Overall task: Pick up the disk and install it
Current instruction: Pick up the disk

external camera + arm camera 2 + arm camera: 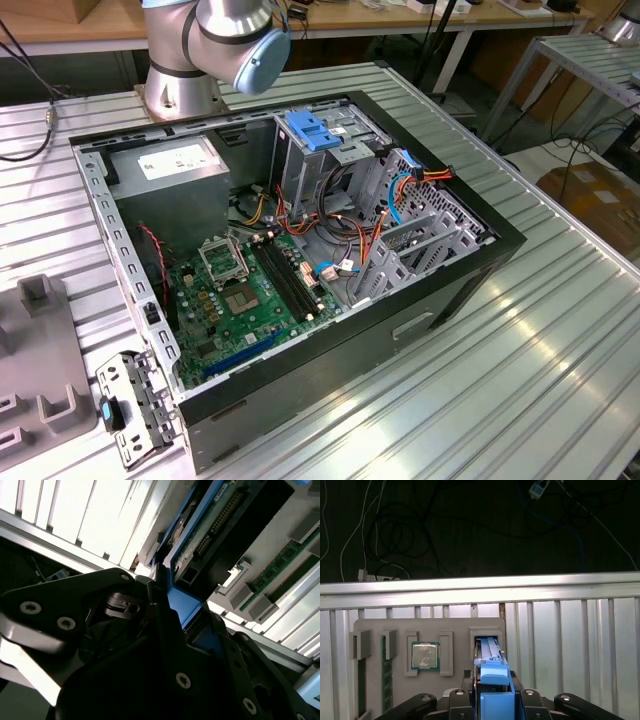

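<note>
Disk (489, 650) stands on edge in the gripper (493, 676), jaws clamped against its blue side rails (circuit-board face shown in the second wrist view), its far end at the corner slot of the grey tray (375, 627), beside the processor chip (425, 656).

Everything sits on a ribbed aluminium table (520, 380), with bright glare on it around 5 o'clock in the exterior view. Up at 12 there's a wooden workbench (370, 22) on white legs (455, 60), and a second slatted metal table (590, 60) pokes in at 2. A cardboard box (595, 200) sits on the pale floor (535, 150) at 3. In the first wrist view, loose cables (395, 540) lie on dark ground past the table edge.
</note>
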